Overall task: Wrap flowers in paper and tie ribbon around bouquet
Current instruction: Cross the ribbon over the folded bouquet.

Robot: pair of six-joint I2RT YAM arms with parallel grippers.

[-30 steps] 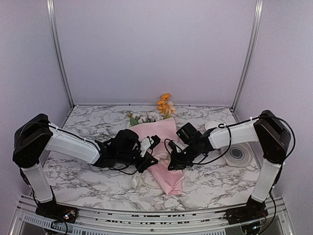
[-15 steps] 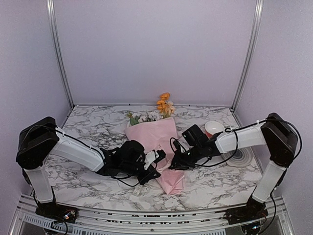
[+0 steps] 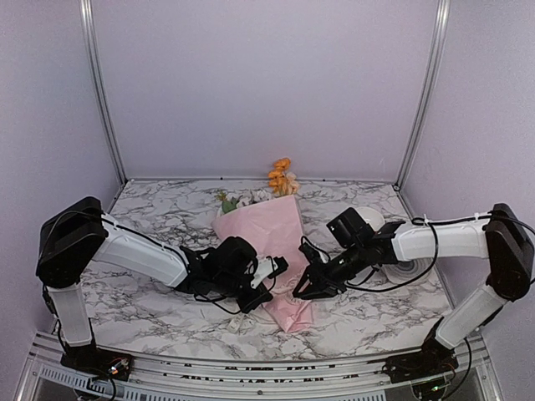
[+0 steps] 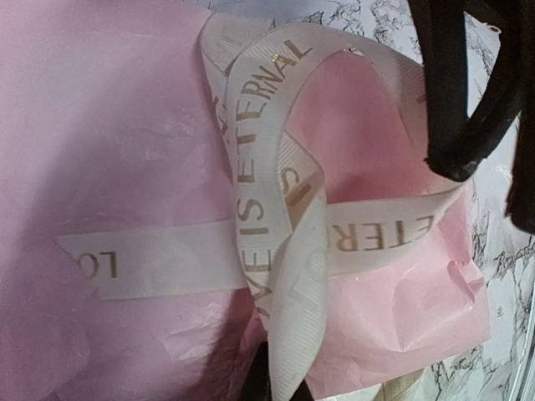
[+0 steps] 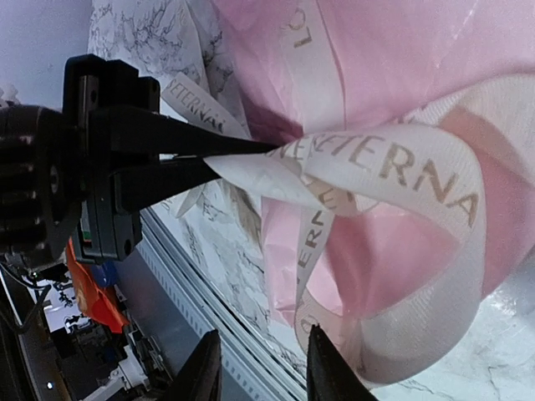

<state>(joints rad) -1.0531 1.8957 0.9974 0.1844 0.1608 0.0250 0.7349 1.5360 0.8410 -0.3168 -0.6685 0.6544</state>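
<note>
flowers point(image 3: 281, 178) with stems hidden in paper point(image 3: 266, 236), ribbon point(image 4: 256, 167) cut off below

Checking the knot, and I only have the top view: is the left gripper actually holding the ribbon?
Observer: Yes. The right wrist view shows the left gripper pinched shut on the ribbon.
Operator: And the other one?
Observer: The right gripper is open, with no ribbon between its fingers.
Operator: Any knot there?
Observer: The left wrist view shows the ribbon crossed in one loose loop over the paper, not pulled tight.
</note>
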